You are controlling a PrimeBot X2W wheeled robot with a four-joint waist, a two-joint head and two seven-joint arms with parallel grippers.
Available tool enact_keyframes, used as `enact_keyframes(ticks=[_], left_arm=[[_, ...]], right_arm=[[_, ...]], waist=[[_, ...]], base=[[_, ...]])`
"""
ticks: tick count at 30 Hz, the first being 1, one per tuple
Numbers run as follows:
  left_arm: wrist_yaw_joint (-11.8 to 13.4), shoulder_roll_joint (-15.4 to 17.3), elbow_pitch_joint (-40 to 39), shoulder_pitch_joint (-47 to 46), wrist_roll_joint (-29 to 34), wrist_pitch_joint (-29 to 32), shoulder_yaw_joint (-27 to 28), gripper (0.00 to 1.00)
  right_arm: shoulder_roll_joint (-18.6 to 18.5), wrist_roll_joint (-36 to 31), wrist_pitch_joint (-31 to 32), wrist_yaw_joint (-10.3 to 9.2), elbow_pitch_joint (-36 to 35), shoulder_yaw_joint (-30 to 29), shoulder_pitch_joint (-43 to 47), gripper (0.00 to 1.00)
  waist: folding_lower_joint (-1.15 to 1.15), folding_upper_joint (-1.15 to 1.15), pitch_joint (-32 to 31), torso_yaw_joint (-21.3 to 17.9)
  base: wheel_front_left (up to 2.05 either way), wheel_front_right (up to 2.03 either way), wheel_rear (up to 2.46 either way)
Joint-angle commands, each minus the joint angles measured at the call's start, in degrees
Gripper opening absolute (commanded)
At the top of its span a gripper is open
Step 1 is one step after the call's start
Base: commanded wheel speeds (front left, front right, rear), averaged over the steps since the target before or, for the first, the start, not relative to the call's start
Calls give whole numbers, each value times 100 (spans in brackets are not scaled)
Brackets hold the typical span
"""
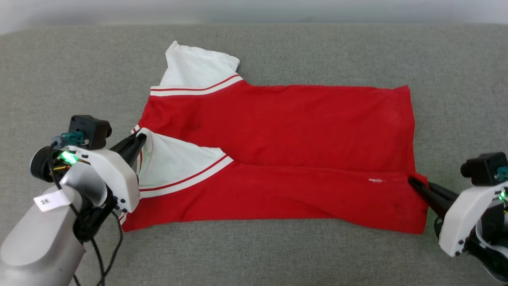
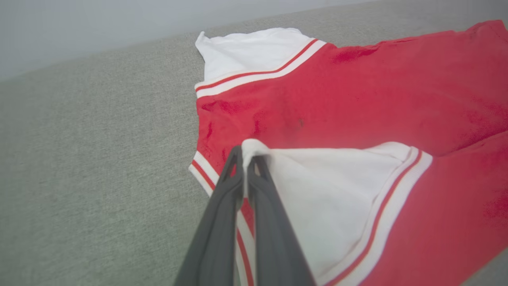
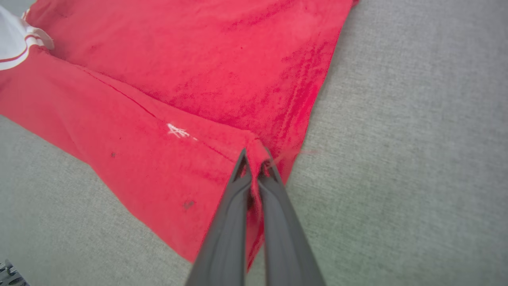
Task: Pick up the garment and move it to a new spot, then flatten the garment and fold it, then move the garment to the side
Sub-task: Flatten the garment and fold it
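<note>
Head view: red jersey garment folded on grey woven worktop; left gripper jaws pinching white sleeve, right gripper jaws pinching hem.

Lighting bright, even, diffuse; shadows faint under the garment edges. Green indicator light tints the gripper's white housing. Wrist views soft: left end effector and right end effector blur toward the bottom edge. Head view sharp.

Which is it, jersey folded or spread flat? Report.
Partly folded. The jersey has its near side turned over onto its body, near sleeve lying on top; far sleeve lies flat on the grey surface.
</note>
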Motion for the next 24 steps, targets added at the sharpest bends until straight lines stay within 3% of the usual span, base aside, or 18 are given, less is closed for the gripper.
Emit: enact_keyframes(ticks=[1,15,16,17,18,24], left_arm=[[-27,-64,140,-117,-21,-37,-58,0],[-81,-353,1395,-678,-117,-609,-653,0],[-81,-374,1443,-696,-135,-648,-702,43],[-82,-390,1494,-730,-113,-705,-737,100],[-82,-409,1531,-750,-132,-729,-784,100],[-83,-278,1550,-866,-316,-565,-1085,100]], right_arm=[[49,-68,-68,-4,116,67,-190,0],[221,-197,-586,-5,1247,704,-1041,0],[232,-162,-586,-5,1301,738,-1035,0],[232,-129,-598,-5,1344,758,-1023,35],[220,-105,-634,-5,1363,761,-1002,100],[48,8,-900,-4,1264,612,-791,100]], waist=[[-2,0,164,-49],[-2,0,319,41],[-2,0,278,52],[-2,0,229,69],[-2,0,174,88],[-2,0,-199,236]], base=[[0,0,0],[0,0,0],[0,0,0],[0,0,0],[0,0,0],[0,0,0]])
